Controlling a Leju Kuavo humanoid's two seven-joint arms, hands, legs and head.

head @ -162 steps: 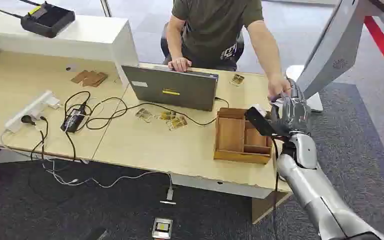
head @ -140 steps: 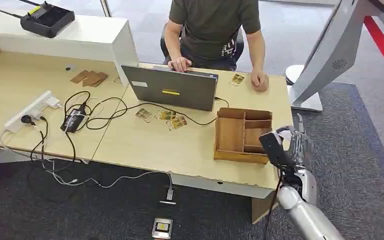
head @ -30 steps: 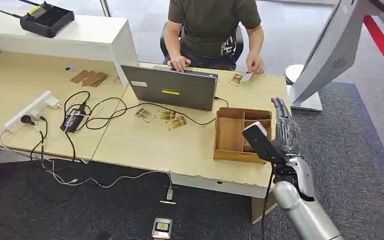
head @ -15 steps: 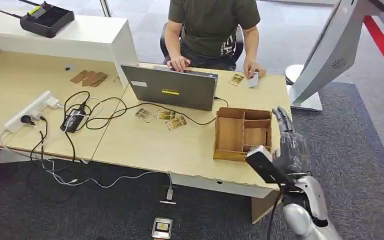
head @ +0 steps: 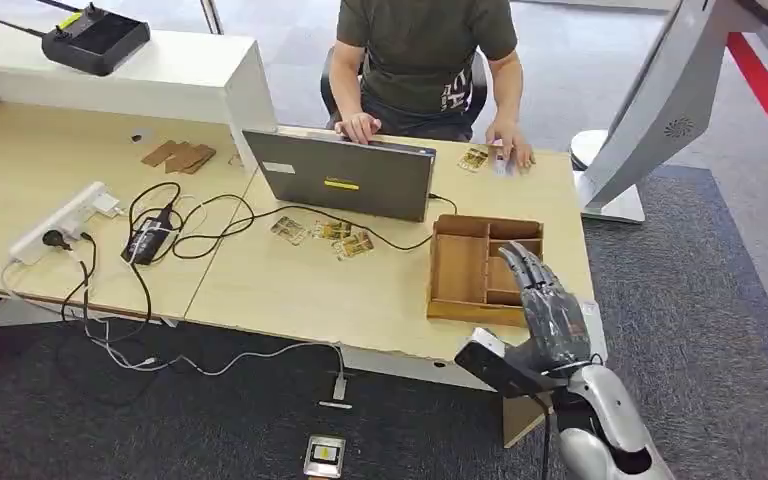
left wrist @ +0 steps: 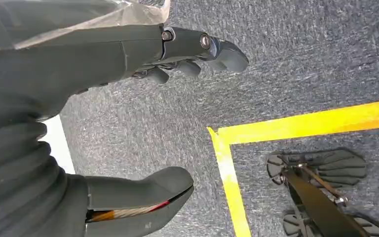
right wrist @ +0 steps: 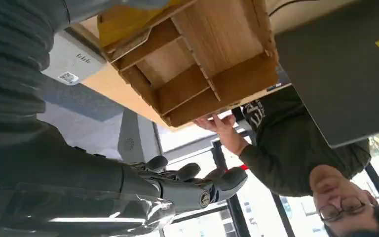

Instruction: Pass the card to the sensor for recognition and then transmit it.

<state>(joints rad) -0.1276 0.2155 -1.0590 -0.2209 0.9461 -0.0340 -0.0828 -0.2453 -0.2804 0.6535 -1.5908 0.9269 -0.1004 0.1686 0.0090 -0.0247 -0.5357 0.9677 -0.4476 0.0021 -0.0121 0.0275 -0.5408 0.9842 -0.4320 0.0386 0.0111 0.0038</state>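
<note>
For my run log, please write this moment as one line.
right hand: empty, fingers apart, by wooden tray | card: under person's hand | left hand: empty

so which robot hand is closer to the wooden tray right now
The right. The right hand hovers at the wooden tray's near right corner, fingers spread, holding nothing. The left hand hangs over grey carpet beside yellow floor tape, with no tray near it.

High head view; close wrist views
</note>
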